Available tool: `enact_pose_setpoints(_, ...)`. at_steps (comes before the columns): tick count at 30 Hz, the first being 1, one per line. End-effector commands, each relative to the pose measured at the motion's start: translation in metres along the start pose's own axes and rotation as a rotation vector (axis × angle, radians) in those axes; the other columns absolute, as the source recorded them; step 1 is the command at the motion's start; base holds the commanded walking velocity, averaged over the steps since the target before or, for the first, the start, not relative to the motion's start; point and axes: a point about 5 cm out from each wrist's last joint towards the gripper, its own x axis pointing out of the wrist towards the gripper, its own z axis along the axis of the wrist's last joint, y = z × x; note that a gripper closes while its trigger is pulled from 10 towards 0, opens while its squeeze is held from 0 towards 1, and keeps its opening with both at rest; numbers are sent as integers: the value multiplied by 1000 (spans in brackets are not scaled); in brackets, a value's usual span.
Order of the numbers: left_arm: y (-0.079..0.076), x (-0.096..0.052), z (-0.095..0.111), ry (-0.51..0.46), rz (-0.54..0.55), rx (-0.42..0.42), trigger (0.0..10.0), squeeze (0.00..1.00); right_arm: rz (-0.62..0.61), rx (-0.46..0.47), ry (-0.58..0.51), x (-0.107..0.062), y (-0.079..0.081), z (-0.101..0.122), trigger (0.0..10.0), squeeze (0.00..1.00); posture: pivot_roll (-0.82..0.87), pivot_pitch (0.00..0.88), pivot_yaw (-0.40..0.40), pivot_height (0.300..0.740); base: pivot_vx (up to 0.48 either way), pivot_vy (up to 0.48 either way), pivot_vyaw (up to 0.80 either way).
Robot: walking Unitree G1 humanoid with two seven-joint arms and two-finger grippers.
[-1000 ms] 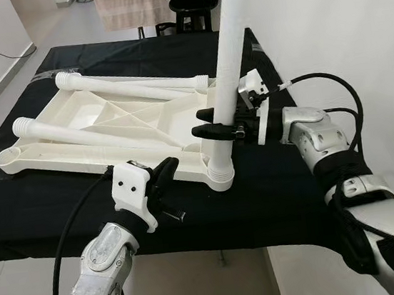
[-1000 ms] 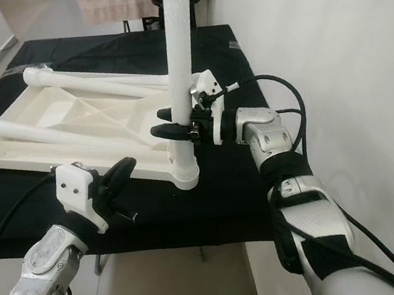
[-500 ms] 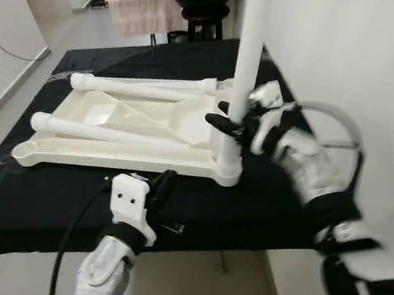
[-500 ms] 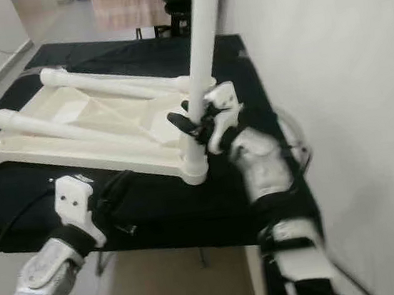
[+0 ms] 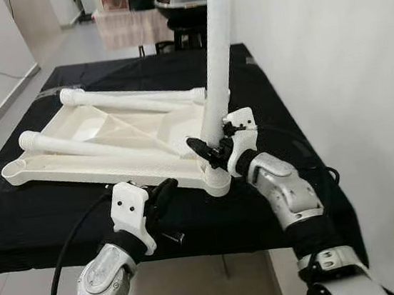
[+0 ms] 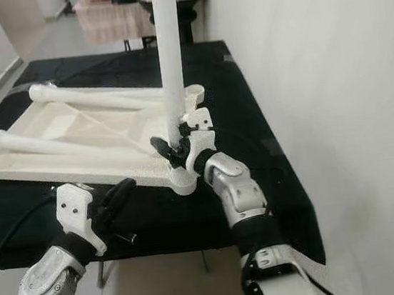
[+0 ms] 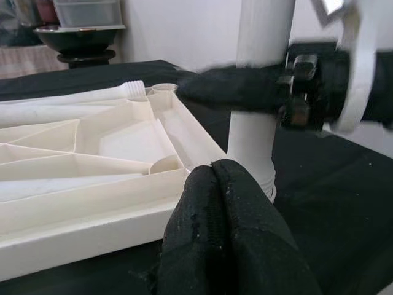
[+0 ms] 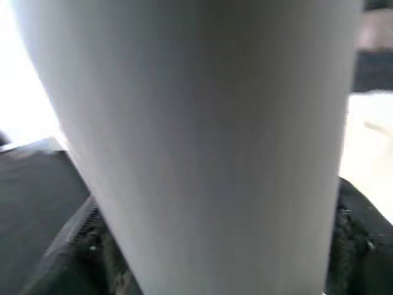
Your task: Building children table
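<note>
A black-covered table (image 5: 276,202) carries the upturned white children's tabletop (image 5: 103,141). At its near right corner stands an upright table leg (image 5: 214,66), pinched low by the right gripper (image 5: 208,150). Just before the tabletop's near edge, the left gripper (image 5: 161,195) has fingers pressed together.

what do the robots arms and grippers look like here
Both arms are jointed silver-grey metal segments with black bands at the joints. Each ends in a white plastic wrist housing carrying two long matte black fingers: the left gripper and the right gripper. A thick black cable loops along the left arm, and a thinner black cable curls beside the right forearm. No markings can be made out.
</note>
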Motion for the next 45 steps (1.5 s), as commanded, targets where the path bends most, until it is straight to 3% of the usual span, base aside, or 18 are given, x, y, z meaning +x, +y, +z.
enact_pose_setpoints(1,1,0,-4,22,3,-2,10000,0,94,-28,-47,4,8,14,10000,43,79,92,-25,740,0,0,0)
enact_pose_setpoints(3,-1,2,-4,17,-4,-9,10000,0,226,-53,-51,-5,0,23,10000,0,72,89,-27,740,0,0,0)
enact_pose_setpoints(8,-4,4,-6,19,-12,-17,10000,0,366,-76,-5,-13,-14,26,10000,0,72,83,-32,740,0,0,0)
enact_pose_setpoints(14,-5,5,-6,17,-15,-18,10000,0,413,-76,4,-12,-23,31,10000,0,75,79,-42,740,0,0,0)
enact_pose_setpoints(15,-5,5,-5,15,-14,-17,10000,0,432,-67,-11,-12,-24,35,0,0,72,77,-42,740,0,0,0)
enact_pose_setpoints(23,-4,6,-5,11,-11,-12,10000,0,492,-49,-36,-15,-27,41,0,0,69,79,-41,740,0,0,0)
enact_pose_setpoints(30,-7,6,-5,12,-18,-14,10000,0,415,-34,-46,-21,-36,34,0,0,58,84,-38,740,0,0,0)
enact_pose_setpoints(32,-7,6,-5,12,-19,-14,10000,0,352,-28,-40,-21,-37,29,0,0,52,86,-40,740,0,0,0)
enact_pose_setpoints(33,-7,6,-5,12,-23,-14,10000,0,147,-47,2,-19,-39,13,0,0,50,88,-41,740,0,0,0)
enact_pose_setpoints(35,-7,6,-5,12,-24,-14,10000,0,97,-55,11,-19,-39,9,0,0,50,88,-41,740,0,0,0)
enact_pose_setpoints(36,-6,6,-5,13,-24,-14,10000,0,-239,-60,29,-19,-42,-2,0,0,36,102,-29,740,0,0,0)
enact_pose_setpoints(37,-6,6,-5,13,-24,-14,10000,0,-239,-60,29,-19,-42,-2,0,0,36,102,-29,740,0,0,0)
enact_pose_setpoints(38,-5,5,-5,16,-24,-15,10000,0,-419,-19,32,-24,-31,-14,0,0,29,104,-22,740,0,0,0)
enact_pose_setpoints(40,-4,5,-6,25,-27,-16,10000,0,-386,2,38,-19,7,-23,0,0,23,102,-8,740,0,0,0)
enact_pose_setpoints(41,-5,6,-7,27,-31,-18,10000,0,-316,-1,39,-13,18,-25,0,0,24,94,-11,740,0,0,0)
enact_pose_setpoints(44,-7,7,-7,27,-35,-18,10000,0,-281,-8,58,-6,22,-29,0,0,24,94,-11,740,0,0,0)
enact_pose_setpoints(45,-7,8,-7,24,-35,-17,10000,0,-275,-3,62,-4,22,-28,9137,0,36,95,-24,740,0,0,0)
